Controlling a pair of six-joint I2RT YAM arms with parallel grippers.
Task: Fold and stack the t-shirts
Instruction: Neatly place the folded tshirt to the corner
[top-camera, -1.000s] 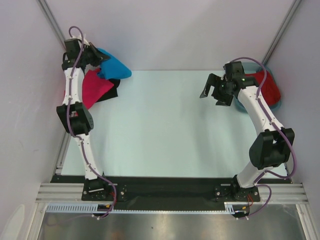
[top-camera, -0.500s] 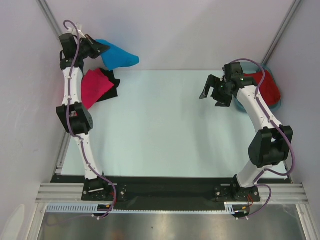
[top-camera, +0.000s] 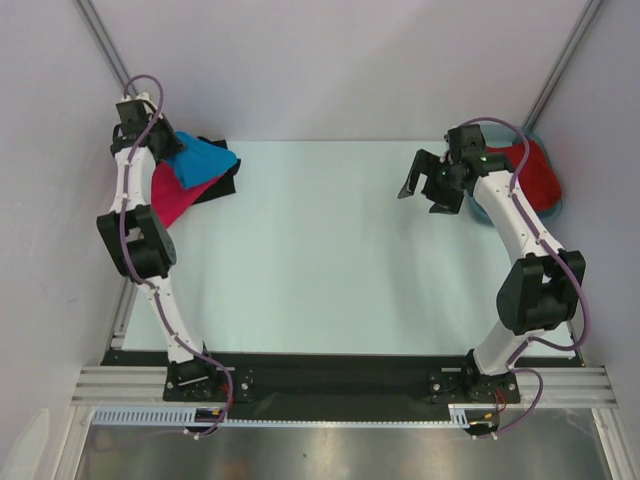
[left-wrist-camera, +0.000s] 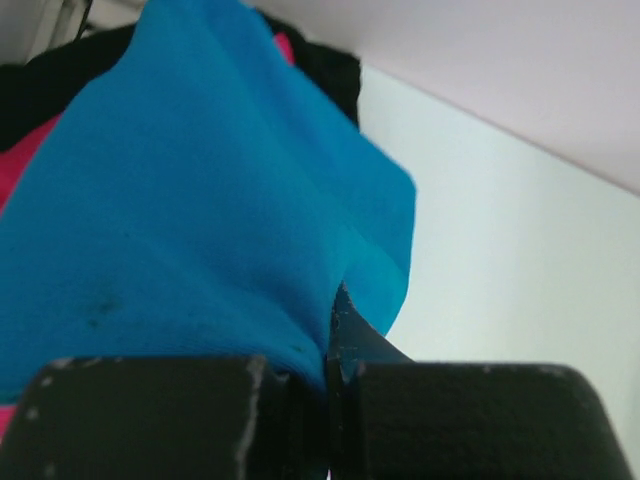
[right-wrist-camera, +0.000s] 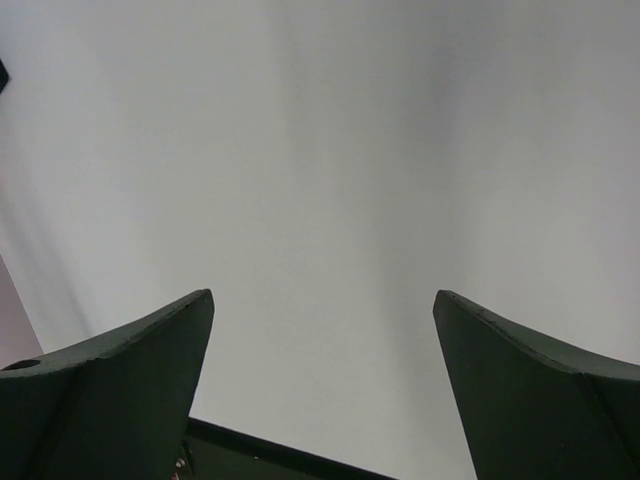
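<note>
The bright blue t-shirt (top-camera: 203, 159) lies bunched at the far left corner of the table. It rests over the hot pink t-shirt (top-camera: 172, 197) and the black t-shirt (top-camera: 226, 181). My left gripper (top-camera: 167, 148) is shut on an edge of the blue cloth (left-wrist-camera: 200, 220), which hangs from the pinched fingers (left-wrist-camera: 335, 312). Pink (left-wrist-camera: 25, 150) and black (left-wrist-camera: 330, 70) show behind it. The dark red t-shirt (top-camera: 537, 170) lies in the tub at far right. My right gripper (top-camera: 421, 186) hangs open above the table beside it, holding nothing (right-wrist-camera: 322, 295).
The teal plastic tub (top-camera: 556, 208) stands at the table's far right edge behind the right arm. The pale table top (top-camera: 330, 250) spreads between the two arms. Grey walls close in at the back and both sides.
My left gripper has come down and to the left with the blue t-shirt, from up by the back wall onto the pink and black pile. The right arm has stayed still.
</note>
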